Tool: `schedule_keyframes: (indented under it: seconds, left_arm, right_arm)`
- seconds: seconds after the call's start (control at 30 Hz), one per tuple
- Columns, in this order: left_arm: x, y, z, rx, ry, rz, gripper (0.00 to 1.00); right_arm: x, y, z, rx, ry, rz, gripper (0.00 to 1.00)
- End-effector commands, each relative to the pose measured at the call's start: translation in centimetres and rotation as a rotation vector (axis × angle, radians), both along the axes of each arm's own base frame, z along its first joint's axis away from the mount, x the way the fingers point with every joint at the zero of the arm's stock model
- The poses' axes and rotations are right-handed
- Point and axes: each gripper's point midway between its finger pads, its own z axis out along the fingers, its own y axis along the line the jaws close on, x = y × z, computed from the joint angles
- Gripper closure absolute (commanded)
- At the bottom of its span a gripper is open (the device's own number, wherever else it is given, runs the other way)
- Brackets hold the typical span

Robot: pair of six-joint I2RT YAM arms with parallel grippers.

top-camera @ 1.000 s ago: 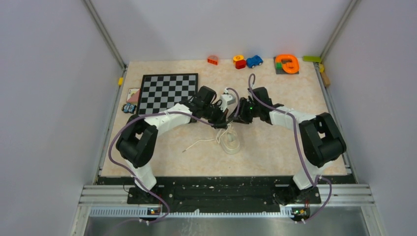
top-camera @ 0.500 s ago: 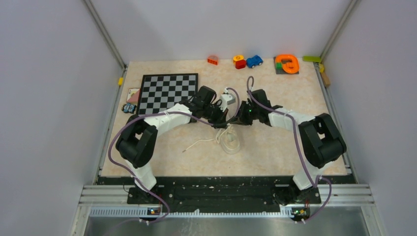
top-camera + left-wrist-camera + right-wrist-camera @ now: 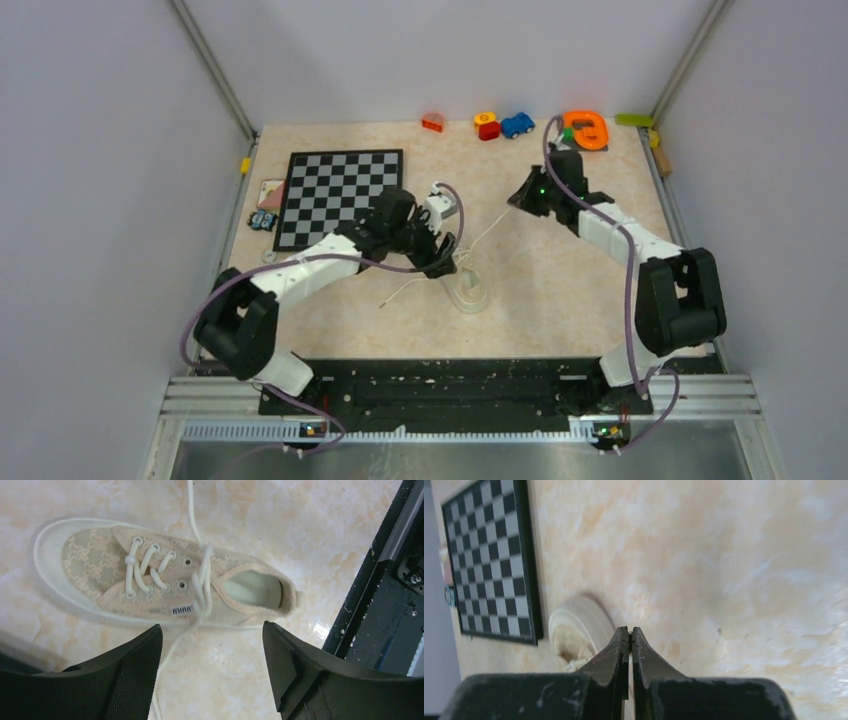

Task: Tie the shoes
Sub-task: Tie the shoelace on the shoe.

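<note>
The sneaker [image 3: 165, 582] is laid on the table [image 3: 280, 525], at the centre of the top view. In the left wrist view its long axis is seen running across the frame, toe left, heel right, with the left gripper [image 3: 211, 627] spread open above it. Only in the top view is a lace [image 3: 488, 228] shown stretched toward the upper right, pinched by the clenched right gripper [image 3: 629, 630].
</note>
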Motion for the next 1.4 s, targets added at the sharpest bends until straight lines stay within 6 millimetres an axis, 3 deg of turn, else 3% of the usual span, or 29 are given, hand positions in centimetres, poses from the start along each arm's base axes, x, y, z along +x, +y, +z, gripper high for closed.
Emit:
schedule_keyframes:
  seconds: [0.0,0.17,0.3,0.7,0.77,0.83,0.97,1.0,1.1,1.27,1.37]
  left_arm:
    - [-0.2,1.7,3.0,-0.068,-0.123,0.088,0.23]
    - [-0.7,3.8,-0.6,0.015,-0.084,0.169,0.28]
    - [0.0,3.3,-2.3,0.052,-0.052,0.159,0.35]
    - [1.9,1.5,-4.9,0.079,-0.063,0.095,0.35]
    - [2.6,1.7,-5.6,0.097,-0.08,0.114,0.42]
    - [3.1,1.8,-6.4,0.127,-0.079,0.128,0.56]
    - [3.2,2.6,-7.7,0.186,-0.05,0.155,0.97]
    - [3.1,2.8,-7.4,0.183,-0.052,0.164,1.0]
    - [2.6,3.9,-5.0,0.147,-0.089,0.227,1.0]
    - [1.4,7.0,0.7,-0.024,-0.117,0.412,1.0]
    - [1.5,9.5,1.6,-0.082,-0.072,0.558,1.0]
  right_arm:
    - [3.2,-4.3,6.4,-0.083,-0.198,-0.111,1.0]
    - [3.4,-4.9,7.4,-0.084,-0.23,-0.111,1.0]
    - [3.0,-3.8,7.4,-0.036,-0.227,-0.064,1.0]
    - [1.9,-2.6,7.5,0.016,-0.226,-0.007,1.0]
    - [1.9,-2.5,7.6,0.02,-0.23,-0.002,1.0]
    - [2.0,-2.5,7.7,0.025,-0.235,-0.004,1.0]
    - [2.3,-2.6,7.8,0.022,-0.242,-0.015,1.0]
    - [2.5,-2.9,7.8,0.014,-0.241,-0.029,1.0]
    - [3.1,-4.9,7.7,-0.01,-0.231,-0.125,1.0]
    - [3.1,-12.9,7.5,-0.115,-0.22,-0.49,1.0]
    - [1.8,-17.5,7.5,-0.172,-0.242,-0.659,1.0]
